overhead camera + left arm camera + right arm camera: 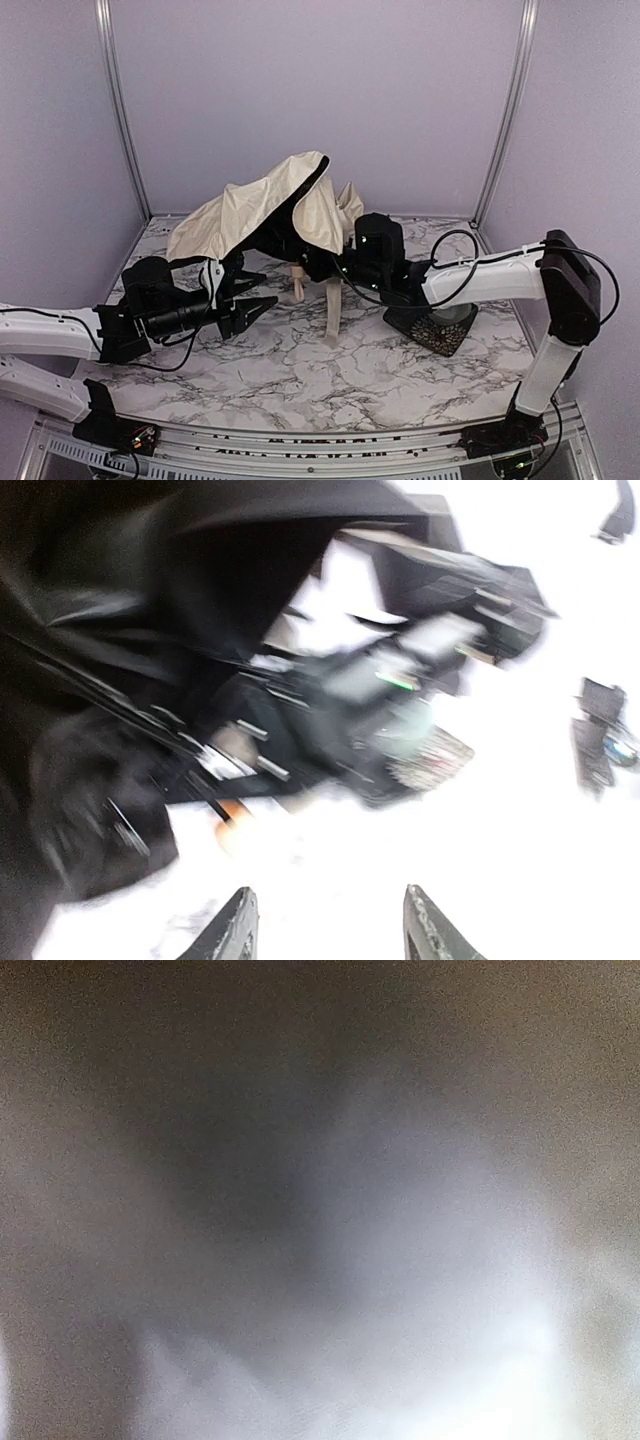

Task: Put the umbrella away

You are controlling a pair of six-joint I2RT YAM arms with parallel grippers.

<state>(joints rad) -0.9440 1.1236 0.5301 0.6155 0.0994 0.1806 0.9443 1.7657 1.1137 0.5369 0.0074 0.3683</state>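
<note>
Ideally, the left end effector (266, 288), open and empty beside the half-folded umbrella (262, 205) held above the counter (300, 375), gathers its loose cloth inward; the right end effector (340, 264), buried under that cloth, cannot be read.

The cream-beige folding umbrella with black lining (250, 205) is held above the marble-patterned table (330, 390), midway between the left and right edges and nearer the back edge. Its small tan handle (297, 282) and pale fabric strap (333, 310) hang below the canopy's front side, the strap to the right of the handle. The left gripper (270, 288), jaws apart and holding nothing, lies just left of the handle. The right arm (480, 280) reaches in from the right edge, its tip under the canopy. A flat black speckled square mat (440, 330) lies on the table beneath that arm, right of the umbrella.
</note>
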